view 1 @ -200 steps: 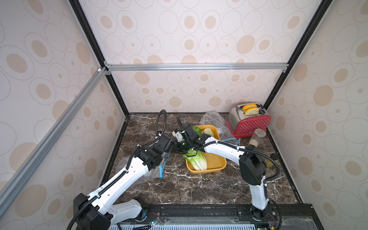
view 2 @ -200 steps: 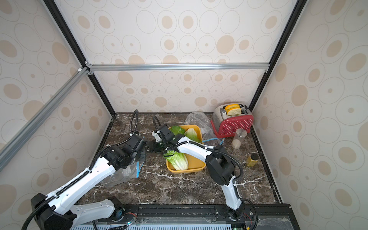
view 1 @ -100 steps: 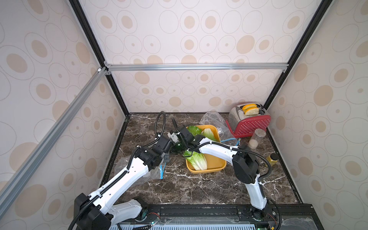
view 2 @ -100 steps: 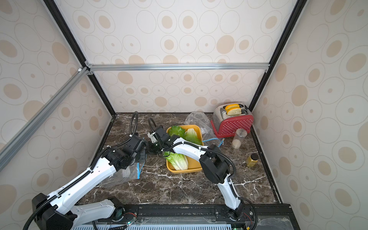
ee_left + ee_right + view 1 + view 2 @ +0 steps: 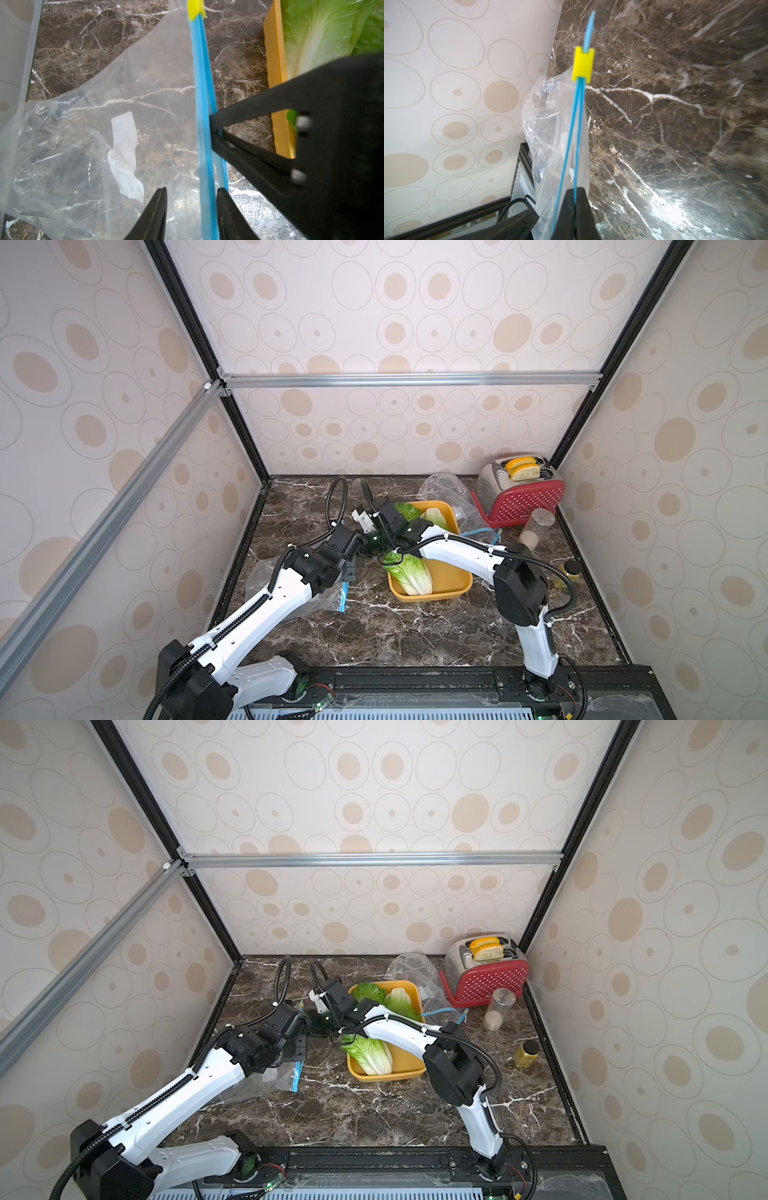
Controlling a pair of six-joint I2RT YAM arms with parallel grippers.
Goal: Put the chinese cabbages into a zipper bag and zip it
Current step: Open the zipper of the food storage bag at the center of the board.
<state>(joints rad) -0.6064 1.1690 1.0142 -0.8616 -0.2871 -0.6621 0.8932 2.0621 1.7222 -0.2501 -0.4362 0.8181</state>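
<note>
The zipper bag point(image 5: 83, 124) is thin clear plastic, wrinkled and shiny; its yellow slider point(image 5: 583, 66) is matt plastic. The tabletop point(image 5: 239, 52) looks like polished dark marble, glossy. The tray point(image 5: 451, 583) is smooth orange plastic.

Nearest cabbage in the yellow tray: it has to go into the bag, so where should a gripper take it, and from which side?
Probably from above, closing across the white ribbed base of the nearest cabbage, which points at the near rim. It lies flat in the yellow tray, whose walls block a sideways approach.
</note>
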